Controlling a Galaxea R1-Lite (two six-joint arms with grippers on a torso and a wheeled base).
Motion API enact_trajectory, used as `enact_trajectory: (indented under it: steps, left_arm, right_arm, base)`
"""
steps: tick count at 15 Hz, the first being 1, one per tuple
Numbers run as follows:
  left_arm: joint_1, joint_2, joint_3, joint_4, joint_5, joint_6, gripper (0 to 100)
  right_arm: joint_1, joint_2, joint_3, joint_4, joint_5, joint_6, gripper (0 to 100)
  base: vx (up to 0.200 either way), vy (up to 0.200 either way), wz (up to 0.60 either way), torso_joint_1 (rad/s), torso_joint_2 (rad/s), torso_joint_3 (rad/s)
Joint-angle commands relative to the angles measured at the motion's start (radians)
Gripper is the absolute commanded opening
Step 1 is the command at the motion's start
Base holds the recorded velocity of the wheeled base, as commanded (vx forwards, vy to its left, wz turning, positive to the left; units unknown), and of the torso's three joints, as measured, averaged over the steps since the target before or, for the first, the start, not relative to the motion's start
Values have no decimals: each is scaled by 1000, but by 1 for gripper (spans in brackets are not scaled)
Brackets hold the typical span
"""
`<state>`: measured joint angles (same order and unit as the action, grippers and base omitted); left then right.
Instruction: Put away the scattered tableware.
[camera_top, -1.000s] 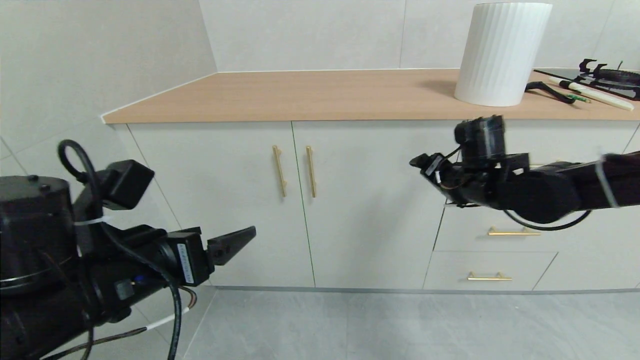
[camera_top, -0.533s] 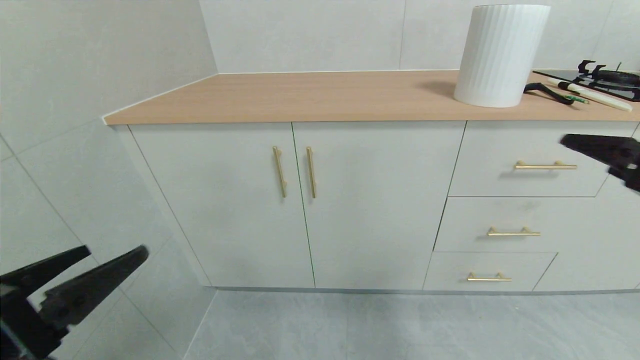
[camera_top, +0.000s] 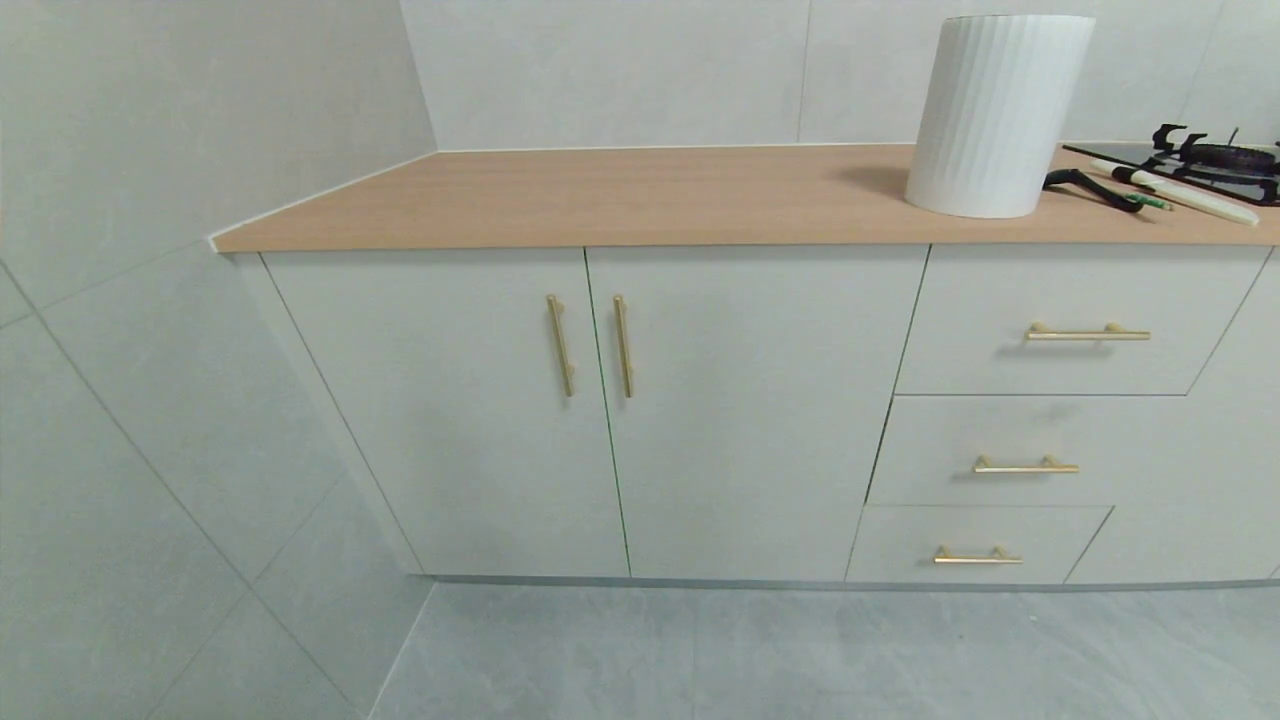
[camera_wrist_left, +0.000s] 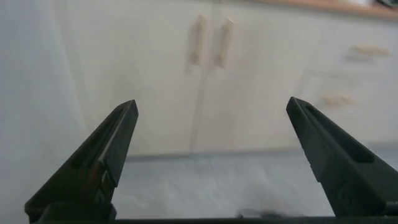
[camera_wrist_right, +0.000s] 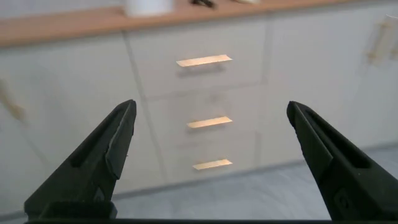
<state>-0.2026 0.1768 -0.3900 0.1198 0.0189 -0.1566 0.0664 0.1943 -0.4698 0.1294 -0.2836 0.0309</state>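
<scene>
Several utensils lie on the wooden countertop (camera_top: 620, 195) at its far right: a black-handled one (camera_top: 1090, 186), a thin green one (camera_top: 1150, 199) and a long cream one (camera_top: 1185, 192). A tall white ribbed container (camera_top: 995, 115) stands just left of them. My left gripper (camera_wrist_left: 211, 104) is open and holds nothing, low above the floor, facing the double cabinet doors (camera_wrist_left: 211, 43). My right gripper (camera_wrist_right: 211, 106) is open with nothing in it, facing the stack of three drawers (camera_wrist_right: 204, 61) well below the countertop.
A black stove grate (camera_top: 1220, 155) sits at the countertop's far right edge. Below are two cabinet doors with gold handles (camera_top: 590, 345) and three drawers (camera_top: 1085, 333). A tiled wall closes the left side. Grey floor (camera_top: 750, 650) lies before the cabinet.
Both arms have drawn back out of the head view: the left went down and left, the right went off to the right. The utensils and container have not moved.
</scene>
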Motion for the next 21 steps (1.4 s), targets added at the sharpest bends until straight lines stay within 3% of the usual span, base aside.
enact_trajectory:
  steps: [1,2,3,4,5,6,8,9,10,14,15,19,20,21]
  left_arm:
    - [74,-82,17,3,10,2,100]
    - [74,-82,17,3,10,2,100]
    - [178,-122,65,-2,3,25,100]
    - [198,-177,99,1,-34,49,100]
    - [199,-177,160,-9,-54,94,100]
    - [199,-177,217,-37,-39,109,100]
    - [199,-177,352,-123,-63,117,100]
    - [199,-177,364,-132,-68,118,100]
    - [199,-177,390,-177,-126,132,100]
    - [199,-177,390,-175,-211,154,100]
    - [199,-177,390,-175,-211,154,100]
    - [199,-177,390,-175,-180,154,100]
    - [199,-177,390,-175,-155,166,100]
    - [199,-177,390,-158,-65,236,100]
  right_arm:
    - [-65,-194,48,72,-6,-11,100]
    - [-65,-194,48,72,-6,-11,100]
    - [-65,-194,103,46,-69,9,100]
    - [-65,-194,131,36,-69,9,100]
    - [-65,-194,175,29,-69,4,100]
    - [-65,-194,220,10,-65,3,100]
    - [-65,-194,358,-77,40,-9,100]
    - [-65,-194,375,-89,54,-9,100]
    - [-65,-194,470,-194,116,-34,100]
    - [-65,-194,470,-177,196,-52,100]
    - [-65,-193,467,-119,242,-72,100]
    - [-65,-194,470,-131,247,-46,100]
    - [-65,-193,470,-131,248,-49,100]
    - [-65,-193,470,-131,248,-52,100]
  base:
    - [0,0,0,0,0,0]
    - [0,0,0,0,0,0]
    - [0,0,0,0,0,0]
    - [0,0,0,0,0,0]
    - [0,0,0,0,0,0]
    - [0,0,0,0,0,0]
    - [0,0,0,0,0,0]
    - [0,0,0,0,0,0]
    - [0,0,0,0,0,0]
    - [0,0,0,0,0,0]
    - [0,0,0,0,0,0]
    - [0,0,0,0,0,0]
    - [0,0,0,0,0,0]
    - [0,0,0,0,0,0]
